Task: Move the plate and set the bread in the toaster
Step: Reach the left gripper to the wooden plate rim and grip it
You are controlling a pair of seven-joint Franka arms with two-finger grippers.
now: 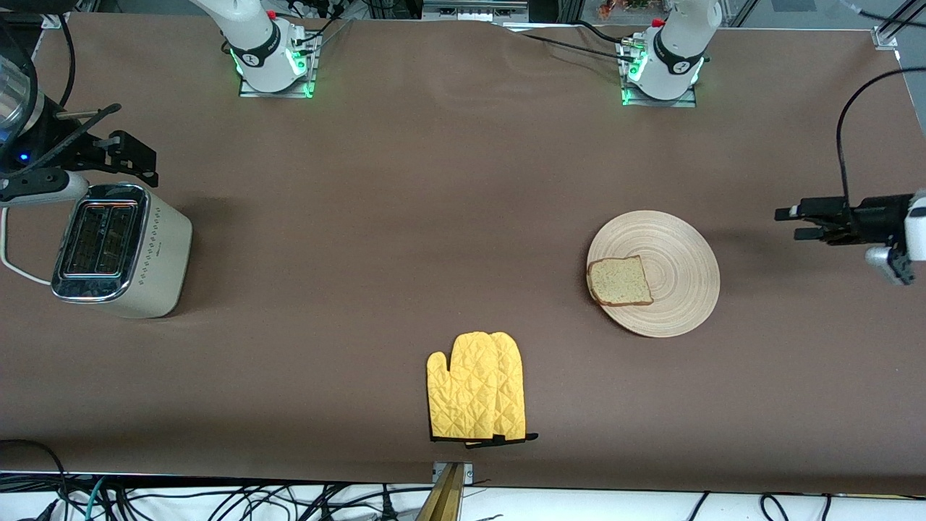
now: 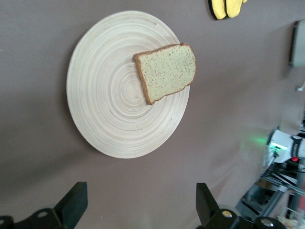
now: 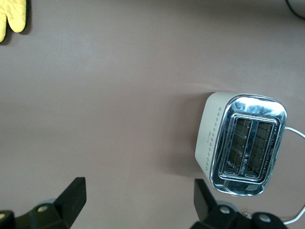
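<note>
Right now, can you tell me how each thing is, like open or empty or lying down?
plate: flat on the table, bread on it
bread: lying flat at the plate's edge, overhanging a little
toaster: upright, both slots empty
oven mitt: lying flat, nearest the front camera
left gripper: jaws open, holding nothing, beside the plate
right gripper: jaws open, holding nothing, by the toaster

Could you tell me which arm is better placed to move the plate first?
Left. The left gripper hangs open at the left arm's end of the table, close beside the plate that carries the bread. The right gripper is open too, but up over the toaster.
</note>
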